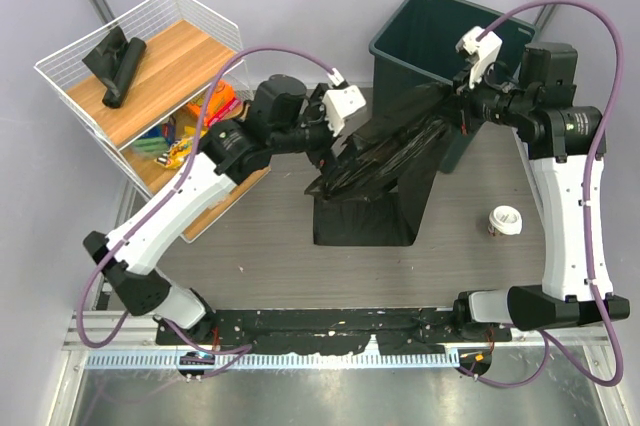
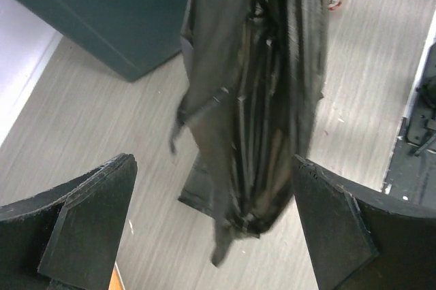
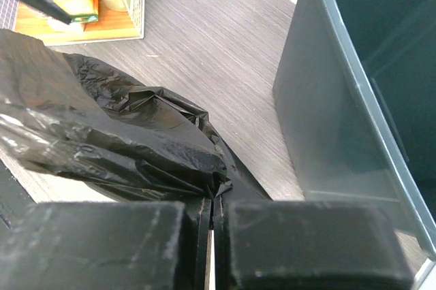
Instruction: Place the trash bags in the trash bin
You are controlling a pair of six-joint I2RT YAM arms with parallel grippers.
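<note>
Pinches crinkled glossy black trash bag in closed right gripper — beside smooth square trash bin. Holds left gripper spread wide.

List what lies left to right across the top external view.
In order: black bag roll on the wire rack → snack packets → crinkled black sack → white cup. The trash bin overlaps the sack, so omitted.
</note>
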